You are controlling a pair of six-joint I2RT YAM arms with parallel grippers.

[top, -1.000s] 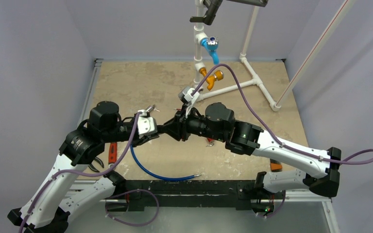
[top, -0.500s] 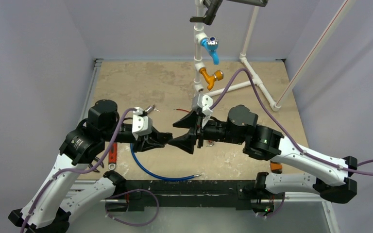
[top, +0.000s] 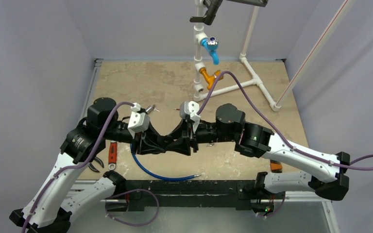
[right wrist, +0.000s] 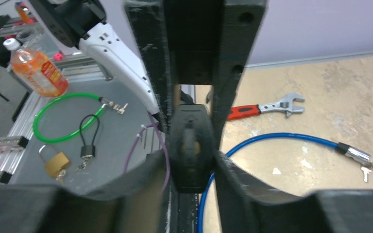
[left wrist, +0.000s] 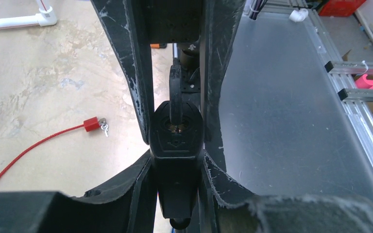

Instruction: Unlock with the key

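Note:
A black lock body (left wrist: 177,145) sits between my left gripper's (left wrist: 177,158) jaws, keyhole facing away from the wrist. A black-headed key (left wrist: 175,90) stands in the keyhole, edge-on. My right gripper (right wrist: 190,162) faces the left one nose to nose. Its fingers (left wrist: 138,73) straddle the key and the lock's front with a gap on each side of the key head. In the right wrist view the lock (right wrist: 189,145) is blurred between the fingertips. From above, the two grippers (top: 167,144) (top: 177,142) meet over the table's front middle and hide the lock.
A blue cable lock (top: 160,172) with a key lies under the grippers. A red-handled wrench (top: 112,153) and pliers (top: 96,167) lie at the left. A red cable lock with keys lies behind. A PVC frame with taps (top: 209,46) stands at the back.
A second ago the grippers were joined. Half a second ago the right one had pulled back right with jaws wide. Now it is back in, jaws narrower round the key; both sit nearer the front.

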